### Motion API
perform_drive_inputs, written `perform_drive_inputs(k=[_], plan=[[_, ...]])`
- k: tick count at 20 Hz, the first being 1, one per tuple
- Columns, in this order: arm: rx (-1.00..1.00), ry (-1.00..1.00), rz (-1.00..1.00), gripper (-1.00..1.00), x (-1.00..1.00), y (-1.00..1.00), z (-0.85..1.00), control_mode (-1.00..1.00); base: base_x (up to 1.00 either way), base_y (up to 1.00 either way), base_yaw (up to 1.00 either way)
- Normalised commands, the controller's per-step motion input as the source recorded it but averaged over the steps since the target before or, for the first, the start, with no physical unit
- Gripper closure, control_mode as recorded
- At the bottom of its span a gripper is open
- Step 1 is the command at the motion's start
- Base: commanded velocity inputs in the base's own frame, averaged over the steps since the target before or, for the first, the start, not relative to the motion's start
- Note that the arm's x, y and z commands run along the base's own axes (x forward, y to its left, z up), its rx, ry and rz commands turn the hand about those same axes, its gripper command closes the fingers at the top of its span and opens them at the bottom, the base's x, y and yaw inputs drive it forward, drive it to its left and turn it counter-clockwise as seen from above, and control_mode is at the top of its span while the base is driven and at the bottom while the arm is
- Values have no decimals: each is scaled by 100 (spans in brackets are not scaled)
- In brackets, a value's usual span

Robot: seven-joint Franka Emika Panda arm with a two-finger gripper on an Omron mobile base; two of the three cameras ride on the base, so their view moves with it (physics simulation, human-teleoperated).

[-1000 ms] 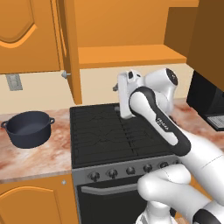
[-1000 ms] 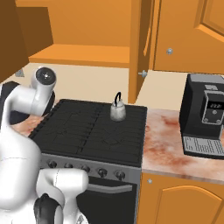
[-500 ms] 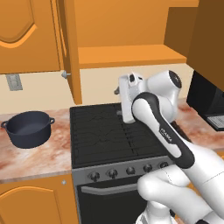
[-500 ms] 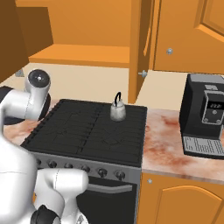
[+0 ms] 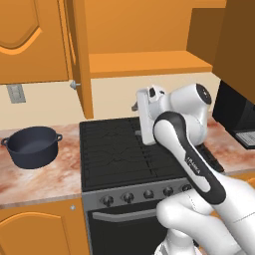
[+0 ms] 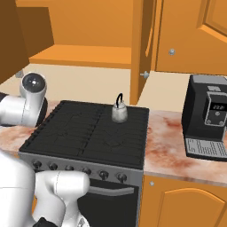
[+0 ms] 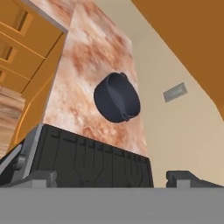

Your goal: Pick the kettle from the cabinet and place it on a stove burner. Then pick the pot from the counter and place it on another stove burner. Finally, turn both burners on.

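Observation:
The kettle (image 6: 119,111) stands upright on the back right burner of the black cooktop (image 6: 88,137); the arm hides it in the left base view. On the marbled counter (image 5: 42,179), left of the cooktop (image 5: 119,154), sits the dark pot (image 5: 32,146). My gripper (image 5: 138,119) hovers above the back of the cooktop, well right of the pot and turned toward it. In the hand view the pot (image 7: 117,98) lies ahead beyond the grates (image 7: 87,162). The fingertips (image 7: 40,177) stand wide apart, so the gripper (image 7: 111,180) is open and holds nothing.
The cabinet's door (image 5: 79,60) hangs open above the counter, its shelf (image 5: 144,62) bare. A row of dark knobs (image 5: 144,194) lines the range front. A black coffee machine (image 6: 208,115) occupies the counter right of the stove. A wall outlet (image 5: 15,93) is behind the pot.
The arm has swung a little leftward and the hand has dropped lower over the cooktop, away from the kettle. Kettle and pot have not moved.

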Motion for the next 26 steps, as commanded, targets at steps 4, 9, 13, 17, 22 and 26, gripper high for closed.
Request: perform_drive_inputs(k=[4,9,13,17,22,26], plan=[[0,0,0,-100,-1,0,0,-100,0,0,0],[0,-7,0,-100,-21,0,0,100,-7,0,0],[0,0,0,-100,0,0,0,100,-34,0,0],[0,0,0,-100,0,0,0,100,-38,4,0],[0,0,0,-100,0,0,0,100,-38,12,0],[0,0,0,-100,0,0,0,100,-41,27,0]])
